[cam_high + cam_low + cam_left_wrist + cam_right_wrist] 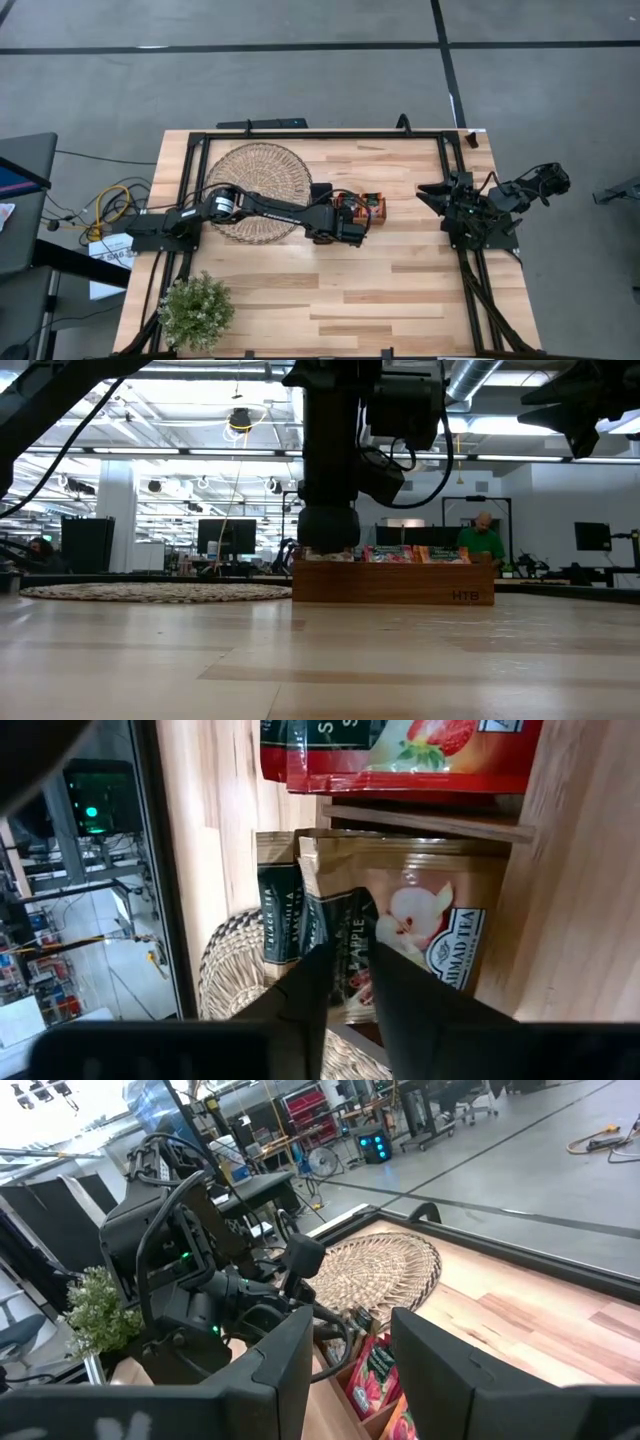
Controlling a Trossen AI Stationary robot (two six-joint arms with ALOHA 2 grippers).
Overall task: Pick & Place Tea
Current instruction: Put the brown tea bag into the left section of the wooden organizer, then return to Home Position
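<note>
Wooden tray (372,208): compartments keep sachets upright (sorted by flavour).
Left end effector (345,982): narrow, fingers straddling gold tea sachet (420,920).
Right end effector (350,1355): parted, empty, parked aside.

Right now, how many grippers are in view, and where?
2. The left gripper is over the tray, at the tea; the right gripper, open, waits near the table's right edge. None seems hidden.

Overhead camera looking straight down on my whole counter (400,290), low camera level with its top facing the room, my left wrist camera pressed close over the wooden tray (560,870), my right wrist camera farther off, both sharing that tray.
</note>
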